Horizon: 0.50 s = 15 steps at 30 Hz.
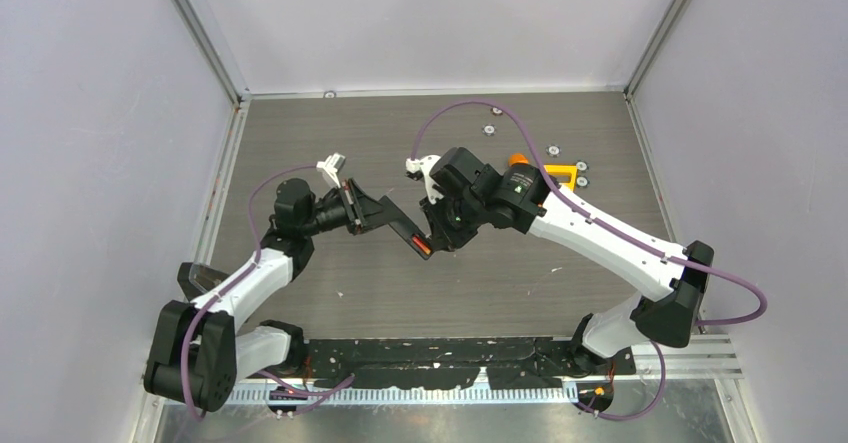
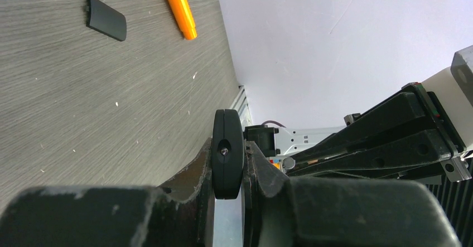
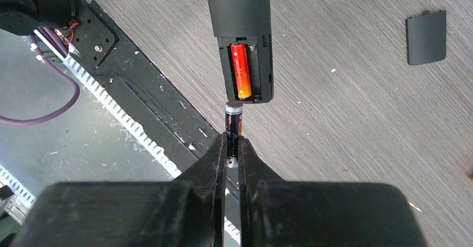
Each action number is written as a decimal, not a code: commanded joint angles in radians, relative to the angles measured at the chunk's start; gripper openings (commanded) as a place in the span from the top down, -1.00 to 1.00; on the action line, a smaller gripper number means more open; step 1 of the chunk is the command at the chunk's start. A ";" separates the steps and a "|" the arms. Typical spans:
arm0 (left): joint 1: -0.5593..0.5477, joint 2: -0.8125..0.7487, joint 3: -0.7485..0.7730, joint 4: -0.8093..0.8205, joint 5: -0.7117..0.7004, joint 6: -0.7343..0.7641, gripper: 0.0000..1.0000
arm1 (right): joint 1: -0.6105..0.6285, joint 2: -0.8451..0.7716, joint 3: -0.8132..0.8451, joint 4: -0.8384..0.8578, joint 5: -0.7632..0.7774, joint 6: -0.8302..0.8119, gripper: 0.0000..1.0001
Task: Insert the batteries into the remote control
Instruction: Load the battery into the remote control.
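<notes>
Grips the remote control (image 3: 237, 7) in the left tool (image 2: 227, 172), fingers (image 2: 268, 174) closed tight on both flat faces of the slim black bar, seen end-on from the left wrist. Holds it clear of the tabletop (image 3: 346, 119), with its far end reaching out toward the right tool (image 3: 232, 158). Presents the open battery bay at that end, facing the right wrist camera. Has the red-orange battery (image 3: 240, 71) already seated in the bay's left slot as seen from the right wrist. Leaves the slot beside it bare, with a spring coil just visible at its top.

Pinches the dark battery (image 3: 233, 125) in the right tool, fingers drawn almost together with only the battery's width between them. Points the pale end away from the tool, toward the remote control, just short of the bay's open edge. Cannot tell whether touching it or barely apart. Sits straight ahead of the tool tips, roughly in line with the filled slot rather than the bare one.

Shows the battery cover (image 3: 426, 37) flat on the tabletop, well off to the right of the right tool and beyond its tips. Shows the orange flashlight (image 2: 181, 10) on the tabletop too, far ahead of the left tool, near the cover but not touching it.
</notes>
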 commanded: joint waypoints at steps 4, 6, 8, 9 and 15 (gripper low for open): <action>-0.003 -0.024 -0.020 0.088 -0.008 -0.014 1.00 | 0.007 -0.013 0.024 -0.007 0.011 0.027 0.82; -0.003 -0.026 -0.029 0.091 -0.009 -0.014 1.00 | 0.007 -0.014 0.022 -0.009 0.013 0.027 0.82; -0.003 -0.031 -0.036 0.100 -0.006 -0.016 1.00 | 0.007 -0.015 0.023 -0.012 0.017 0.029 0.82; -0.004 -0.035 -0.038 0.102 -0.006 -0.016 1.00 | 0.007 -0.014 0.023 -0.013 0.019 0.029 0.82; -0.003 -0.038 -0.043 0.105 -0.006 -0.016 1.00 | 0.013 -0.014 -0.001 0.002 0.024 0.030 0.81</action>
